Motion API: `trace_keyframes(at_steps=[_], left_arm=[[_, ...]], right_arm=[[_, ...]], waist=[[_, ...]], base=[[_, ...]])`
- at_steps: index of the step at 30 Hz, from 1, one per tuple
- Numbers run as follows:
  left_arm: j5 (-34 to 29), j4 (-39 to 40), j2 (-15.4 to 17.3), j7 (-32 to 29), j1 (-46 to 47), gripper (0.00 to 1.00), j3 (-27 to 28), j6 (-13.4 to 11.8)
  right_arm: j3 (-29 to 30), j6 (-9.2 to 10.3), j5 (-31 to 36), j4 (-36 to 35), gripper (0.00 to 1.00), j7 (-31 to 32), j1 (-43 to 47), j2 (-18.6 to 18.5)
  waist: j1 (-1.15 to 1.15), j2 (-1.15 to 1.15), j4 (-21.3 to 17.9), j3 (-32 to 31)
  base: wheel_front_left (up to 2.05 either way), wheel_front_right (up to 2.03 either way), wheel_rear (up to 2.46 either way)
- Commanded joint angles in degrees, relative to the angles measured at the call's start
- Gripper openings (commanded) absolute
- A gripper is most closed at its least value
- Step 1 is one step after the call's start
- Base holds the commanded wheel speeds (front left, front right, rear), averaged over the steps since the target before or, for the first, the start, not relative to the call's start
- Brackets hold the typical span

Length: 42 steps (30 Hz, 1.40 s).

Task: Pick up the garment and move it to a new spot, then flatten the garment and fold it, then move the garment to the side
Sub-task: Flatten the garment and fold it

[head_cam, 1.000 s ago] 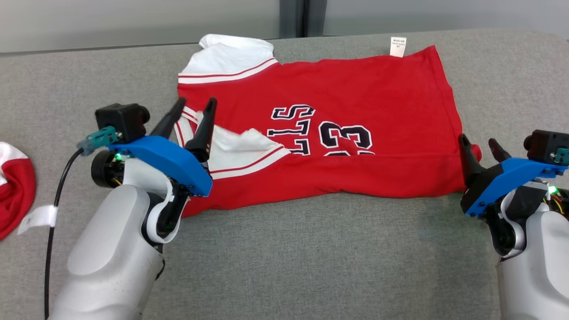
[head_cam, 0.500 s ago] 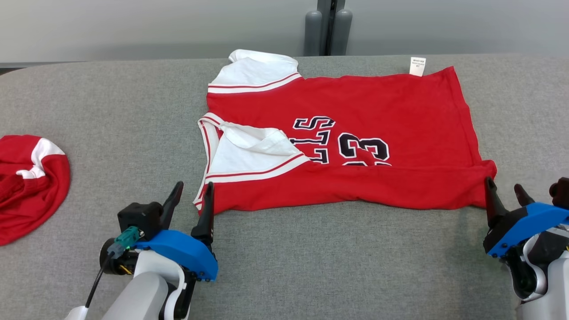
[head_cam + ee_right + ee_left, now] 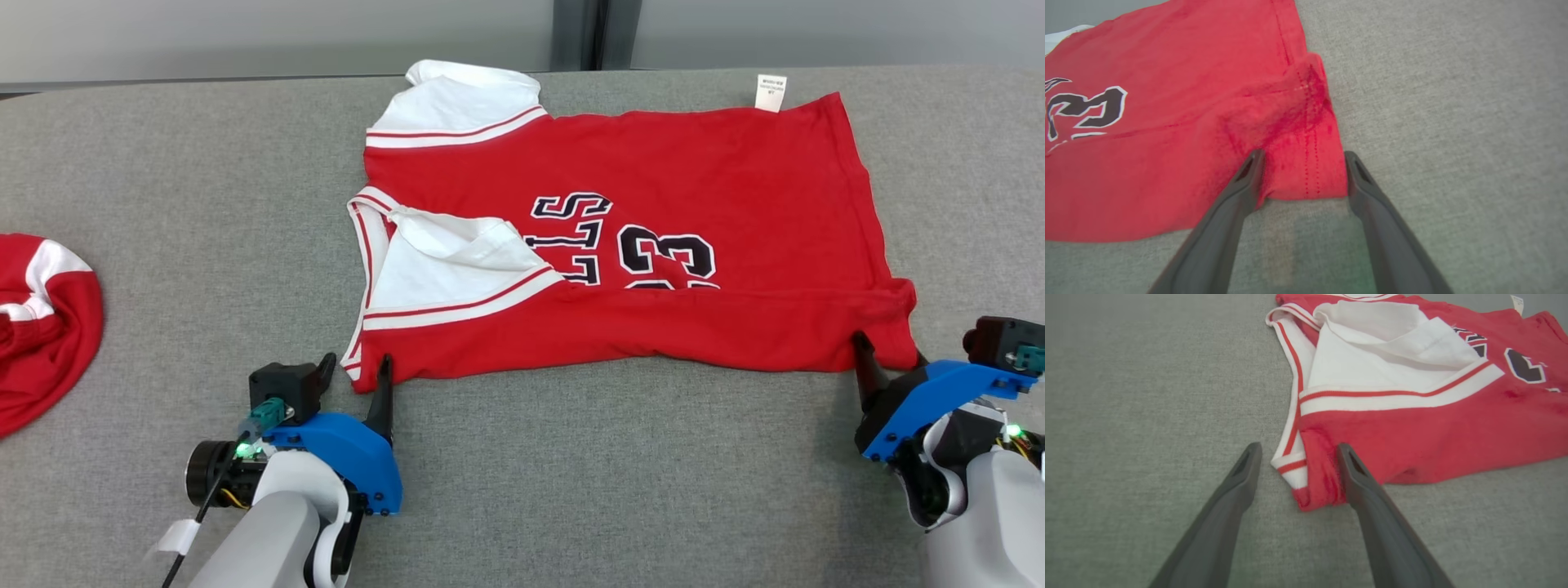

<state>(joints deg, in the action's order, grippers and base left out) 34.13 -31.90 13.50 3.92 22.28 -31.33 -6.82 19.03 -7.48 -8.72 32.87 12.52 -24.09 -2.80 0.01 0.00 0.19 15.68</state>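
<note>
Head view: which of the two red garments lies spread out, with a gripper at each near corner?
The jersey with the dark number, in the middle of the view. The other garment, at the left edge, is crumpled into a heap.

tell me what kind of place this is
Likely a lab or test station for cloth folding: a wide grey fabric-covered table, a red jersey spread on it, and a second red and white garment bunched off to the left.
</note>
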Motion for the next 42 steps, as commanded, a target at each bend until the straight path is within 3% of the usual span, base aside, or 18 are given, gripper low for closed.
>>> trace_keyframes(at_steps=[1,7,8,9,10,11,19,28,34,40,41,42], left_arm=[[0.0,-0.9,-0.2,-0.7,0.6,1.0,-0.3,-0.4],[0.8,-5.2,-1.7,-4.2,1.8,1.0,-1.7,0.5],[0.7,-5.8,-1.9,-4.4,2.1,0.84,-1.9,0.5],[0.8,-6.2,-2.2,-4.5,2.3,0.44,-2.1,0.7],[1.1,-6.8,-2.5,-5.0,2.5,0.0,-2.3,1.1],[1.6,-7.2,-2.8,-5.2,2.4,0.0,-2.4,1.6],[3.2,-5.2,-1.9,-1.2,0.5,0.0,-0.2,1.7],[4.0,4.8,1.6,-1.8,-7.8,0.0,0.0,-0.4],[4.9,15.6,4.6,-5.6,-16.8,0.0,-0.5,-4.3],[5.7,24.9,6.8,-9.4,-23.9,0.0,-0.9,-8.5],[5.8,25.9,7.1,-9.8,-24.5,0.3,-0.8,-9.0],[5.8,26.7,7.4,-10.1,-24.7,0.76,-0.8,-9.3]], right_arm=[[0.1,-0.03,1.0,1.1,1.0,0.0,-0.9,-0.2],[-1.2,-0.04,0.8,5.2,1.0,0.2,-2.9,0.0],[-1.4,-0.04,0.6,5.8,1.0,0.6,-3.1,0.0],[-1.7,-0.04,0.6,6.3,0.87,0.9,-3.3,0.2],[-1.9,-0.07,0.5,6.6,0.38,0.8,-3.4,0.2],[-2.3,-0.09,0.3,6.8,0.0,0.7,-3.5,0.3],[-2.7,-0.03,-0.7,3.4,0.0,-0.3,-1.2,-0.1],[-1.5,-0.02,-2.1,-6.3,0.0,4.2,7.2,-0.2],[-1.6,-0.02,-5.2,-13.8,0.0,8.4,15.4,-0.2],[-1.3,-0.02,-7.0,-16.7,0.0,10.4,20.1,-0.2],[-1.2,-0.02,-7.1,-16.9,0.97,10.3,20.4,-0.2],[-1.1,-0.02,-7.3,-17.1,1.0,10.1,20.6,-0.2]], waist=[[-0.01,0.0,-0.1,0.2],[-0.01,0.0,0.1,1.0],[-0.01,0.0,0.0,1.0],[-0.01,0.0,0.0,1.1],[-0.01,0.0,-0.2,1.1],[-0.01,0.0,-0.3,1.0],[-0.01,0.0,-0.6,-2.5],[-0.01,0.0,0.1,-6.8],[-0.01,0.0,0.3,-8.5],[-0.01,0.0,0.9,-8.6],[-0.01,0.0,1.0,-8.5],[-0.01,0.0,1.2,-8.3]], base=[[0.0,0.0,0.0],[0.0,0.0,0.0],[0.0,0.0,0.0],[0.0,0.0,0.0],[0.0,0.0,0.0],[0.0,0.0,0.0],[0.0,0.0,0.0],[0.0,0.0,0.0],[0.0,0.0,0.0],[0.0,0.0,0.0],[0.0,0.0,0.0],[0.0,0.0,0.0]])
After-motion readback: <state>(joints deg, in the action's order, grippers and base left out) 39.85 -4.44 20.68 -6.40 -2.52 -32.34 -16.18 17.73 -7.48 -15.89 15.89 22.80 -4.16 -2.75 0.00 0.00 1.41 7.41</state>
